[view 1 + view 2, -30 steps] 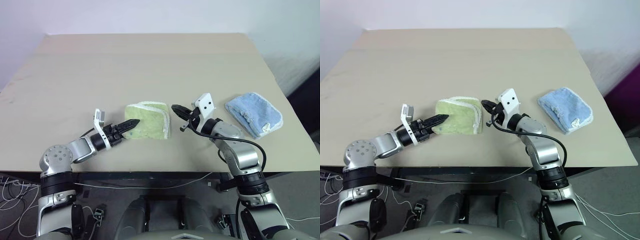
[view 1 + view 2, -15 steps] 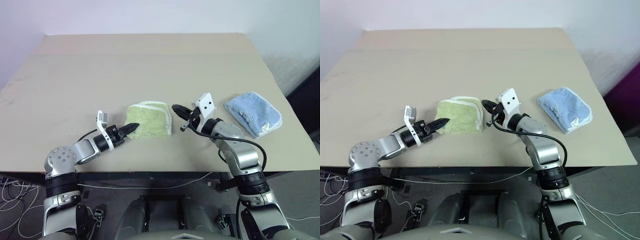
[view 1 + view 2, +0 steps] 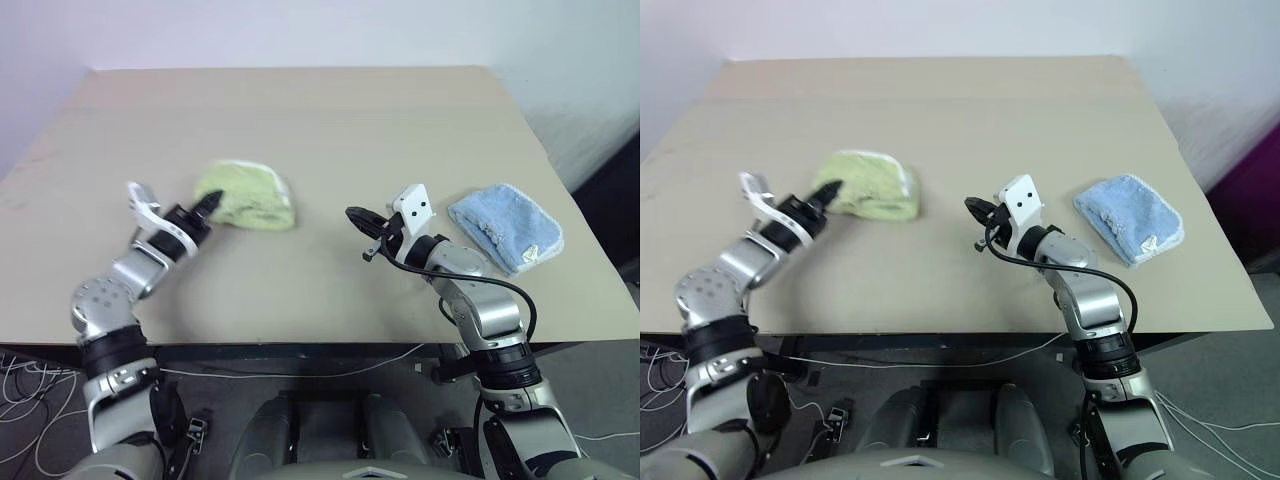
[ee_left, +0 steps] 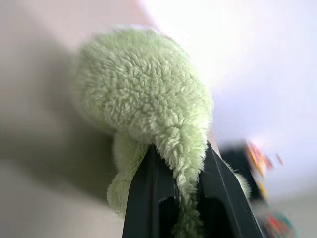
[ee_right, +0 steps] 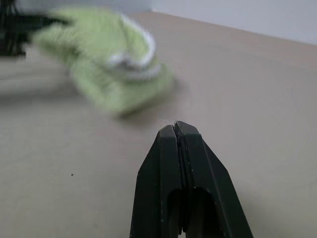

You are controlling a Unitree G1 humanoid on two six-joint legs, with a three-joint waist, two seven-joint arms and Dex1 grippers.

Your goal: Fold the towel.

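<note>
From the left eye view, the towel [image 3: 247, 196] hangs at about ten o'clock on the counter [image 3: 320, 120], our left gripper [image 3: 207, 203] clamped on its near edge. Our right gripper [image 3: 356, 216] hovers pressed together and empty, at three o'clock of it. In the left wrist view, plush pile bulges between the fingers [image 4: 148, 198]. We judge it light, limp and grippy; pinch a stitched corner.
</note>
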